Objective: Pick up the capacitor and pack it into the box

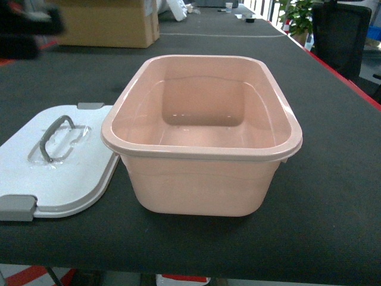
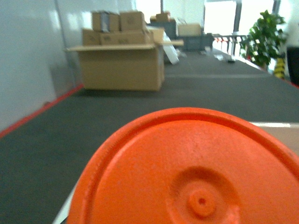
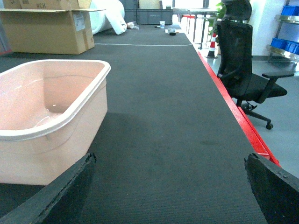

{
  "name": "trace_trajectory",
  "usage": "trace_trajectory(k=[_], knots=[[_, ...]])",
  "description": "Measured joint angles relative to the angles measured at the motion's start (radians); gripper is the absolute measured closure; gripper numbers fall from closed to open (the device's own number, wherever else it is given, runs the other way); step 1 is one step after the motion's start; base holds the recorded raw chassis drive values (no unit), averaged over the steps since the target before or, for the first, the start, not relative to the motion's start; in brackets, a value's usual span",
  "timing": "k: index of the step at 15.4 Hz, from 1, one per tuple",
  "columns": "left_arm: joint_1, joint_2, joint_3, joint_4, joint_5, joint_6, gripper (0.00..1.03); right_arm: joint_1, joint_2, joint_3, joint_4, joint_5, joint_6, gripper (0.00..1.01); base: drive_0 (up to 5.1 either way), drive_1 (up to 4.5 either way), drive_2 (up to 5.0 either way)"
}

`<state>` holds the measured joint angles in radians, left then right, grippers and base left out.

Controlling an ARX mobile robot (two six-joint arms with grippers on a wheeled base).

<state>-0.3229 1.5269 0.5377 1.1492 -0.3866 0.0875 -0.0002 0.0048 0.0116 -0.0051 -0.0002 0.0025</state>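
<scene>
I have the pink box (image 1: 202, 134) sitting open in the middle of the dark surface (image 1: 333, 196), its inside bare as far as I can see down to the floor of the tub. Its white lid (image 1: 56, 164) lies flat just to the left of the box, tucked against the box's left rim, with the grey handle (image 1: 55, 137) facing up and a grey clip latch (image 1: 15, 207) at the lid's near corner.

Beyond the box, at the far left of the surface, stands a brown cardboard carton (image 1: 110, 22). A dark blurred shape sits at the upper left of my head view, left of that carton; I cannot make out what it is.

My left wrist camera is mostly filled by a round orange disc (image 2: 191, 172) with a raised rim and a small hub in its centre, very close to the lens. I take it for the capacitor, though I cannot be sure, and I cannot tell whether the left claw is clamped on it or not.

The right claw (image 3: 170, 186) is released, its two dark fingertips (image 3: 70, 184) spread wide, short of the box and to its right. A black office chair (image 3: 243, 70) stands on the floor beyond the surface's red edge, to the right of the box.
</scene>
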Motion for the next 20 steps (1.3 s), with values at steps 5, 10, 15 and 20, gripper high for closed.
trace_trajectory(k=[5,10,15,20], knots=[[-0.174,0.423,0.47,-0.182,0.037,-0.015,0.61,0.0,0.0,0.0,0.0,0.0,0.0,0.03,0.0,0.0,0.0],[-0.159,0.389,0.403,-0.157,0.023,-0.039,0.08,0.0,0.0,0.0,0.0,0.0,0.0,0.03,0.0,0.0,0.0],[0.09,-0.046,-0.054,-0.059,-0.022,-0.038,0.05,0.0,0.0,0.0,0.0,0.0,0.0,0.03,0.0,0.0,0.0],[0.157,-0.211,-0.244,-0.06,-0.044,-0.034,0.05,0.0,0.0,0.0,0.0,0.0,0.0,0.03,0.0,0.0,0.0]])
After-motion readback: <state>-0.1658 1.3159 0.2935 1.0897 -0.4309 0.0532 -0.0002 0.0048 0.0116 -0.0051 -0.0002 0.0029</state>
